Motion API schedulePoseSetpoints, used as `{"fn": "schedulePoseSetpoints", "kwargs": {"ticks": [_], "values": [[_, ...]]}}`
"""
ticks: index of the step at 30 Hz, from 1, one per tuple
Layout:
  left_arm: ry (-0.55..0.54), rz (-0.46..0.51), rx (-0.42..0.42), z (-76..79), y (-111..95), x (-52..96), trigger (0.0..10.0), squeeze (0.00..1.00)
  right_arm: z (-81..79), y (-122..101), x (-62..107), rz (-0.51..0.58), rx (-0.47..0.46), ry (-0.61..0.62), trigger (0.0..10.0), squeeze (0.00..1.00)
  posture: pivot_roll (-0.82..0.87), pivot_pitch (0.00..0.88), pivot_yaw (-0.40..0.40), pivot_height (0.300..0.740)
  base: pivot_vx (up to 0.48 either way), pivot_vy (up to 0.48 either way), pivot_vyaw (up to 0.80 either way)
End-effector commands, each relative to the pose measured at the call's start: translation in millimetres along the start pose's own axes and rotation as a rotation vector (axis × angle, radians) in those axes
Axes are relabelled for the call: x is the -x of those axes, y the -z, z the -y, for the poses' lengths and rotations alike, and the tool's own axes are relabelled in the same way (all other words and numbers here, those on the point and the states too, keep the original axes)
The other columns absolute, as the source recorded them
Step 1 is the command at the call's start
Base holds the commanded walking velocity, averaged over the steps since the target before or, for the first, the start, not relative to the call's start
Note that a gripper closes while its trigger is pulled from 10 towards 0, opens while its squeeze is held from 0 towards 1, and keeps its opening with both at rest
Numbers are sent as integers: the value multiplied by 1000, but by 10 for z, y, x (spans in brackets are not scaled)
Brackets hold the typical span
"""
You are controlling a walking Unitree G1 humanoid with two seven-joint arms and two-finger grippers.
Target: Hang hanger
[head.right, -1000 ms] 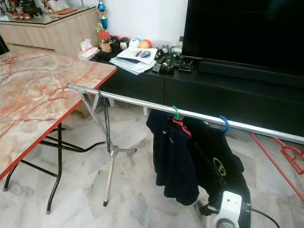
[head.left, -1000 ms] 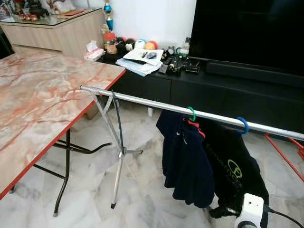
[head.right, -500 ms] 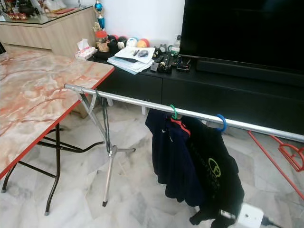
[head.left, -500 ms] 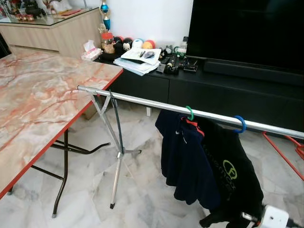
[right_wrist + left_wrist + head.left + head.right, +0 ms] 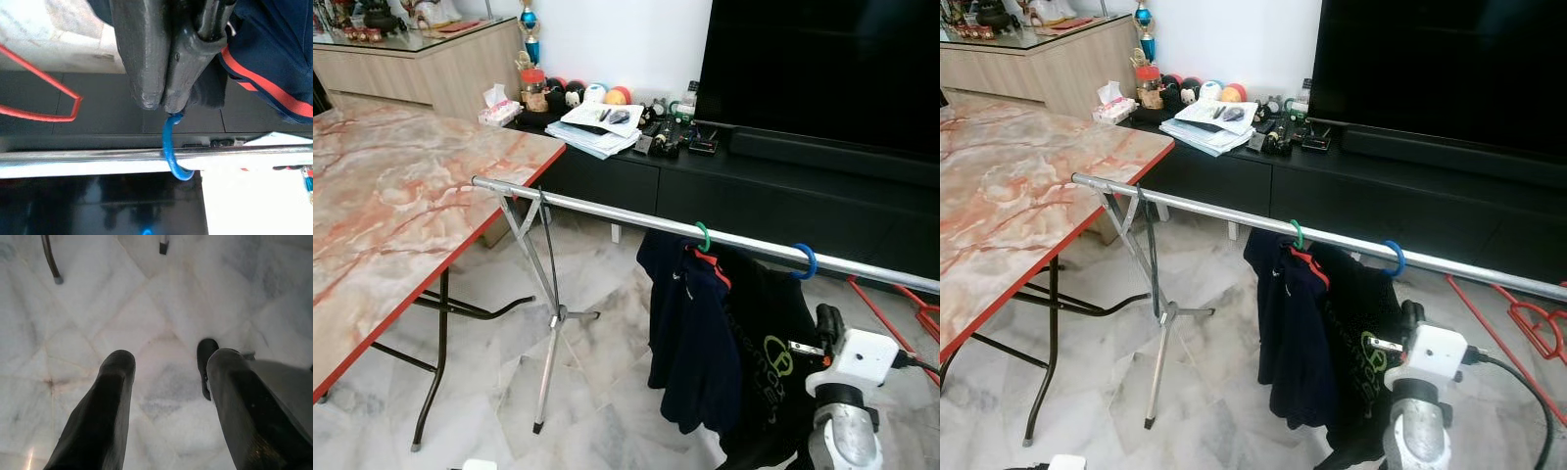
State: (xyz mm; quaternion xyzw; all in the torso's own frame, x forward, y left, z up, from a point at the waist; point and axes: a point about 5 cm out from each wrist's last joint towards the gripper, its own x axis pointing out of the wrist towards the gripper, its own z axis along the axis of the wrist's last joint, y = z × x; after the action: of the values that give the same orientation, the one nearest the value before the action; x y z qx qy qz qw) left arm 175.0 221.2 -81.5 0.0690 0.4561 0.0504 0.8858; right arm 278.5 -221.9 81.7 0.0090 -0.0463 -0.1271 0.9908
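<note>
A silver rail (image 5: pixel 607 210) runs across the room on a tripod stand. Two hangers hook over it. A green hanger (image 5: pixel 705 235) carries a navy top (image 5: pixel 690 333). To its right, a blue hanger (image 5: pixel 806 260) carries a black top with a green logo (image 5: pixel 769 343). My right gripper (image 5: pixel 827 323) reaches up against the black top just below the blue hook. In the right wrist view its fingers (image 5: pixel 146 63) are pressed together, shut on nothing just short of the blue hanger (image 5: pixel 171 147), whose hook sits over the rail (image 5: pixel 98 159). My left gripper (image 5: pixel 166 362) hangs open above the marble floor.
A marble-topped folding table (image 5: pixel 401 196) stands at the left, its legs near the tripod stand (image 5: pixel 553 323). Behind the rail are a black TV cabinet (image 5: pixel 744 191) and a big TV (image 5: pixel 822 69). Red wire hangers (image 5: pixel 911 308) lie at the right.
My right arm has risen from the bottom edge up to the black top under the blue hook. The camera has shifted slightly.
</note>
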Motion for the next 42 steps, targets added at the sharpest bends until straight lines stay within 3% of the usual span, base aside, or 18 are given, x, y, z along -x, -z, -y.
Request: {"fn": "schedulePoseSetpoints", "kwargs": {"ticks": [1, 6, 21, 28, 42], "values": [[-16, -21, 27, -19, 49, 8, 10000, 0, -59, -8, 12, -4, -14, -13, 10000, 0, 131, 0, 3, 740, 0, 0, 0], [-23, -28, 72, -26, 78, 14, 10000, 0, -98, 49, 68, -35, -25, -26, 10000, 0, 111, 0, 14, 740, 0, 0, 0], [1, -70, 80, 31, 284, 64, 10000, 0, 172, 159, 355, -114, 22, 26, 10000, 0, 60, 0, 6, 740, 50, 0, 0], [19, -69, 64, 52, 303, 71, 10000, 0, 289, 178, 391, -135, 39, 58, 10000, 0, 56, 0, 7, 740, 269, 0, 0], [23, -70, 61, 46, 282, 64, 10000, 0, 296, 241, 407, -161, 44, 78, 10000, 0, 68, 0, -2, 740, 124, 0, 0]]}}
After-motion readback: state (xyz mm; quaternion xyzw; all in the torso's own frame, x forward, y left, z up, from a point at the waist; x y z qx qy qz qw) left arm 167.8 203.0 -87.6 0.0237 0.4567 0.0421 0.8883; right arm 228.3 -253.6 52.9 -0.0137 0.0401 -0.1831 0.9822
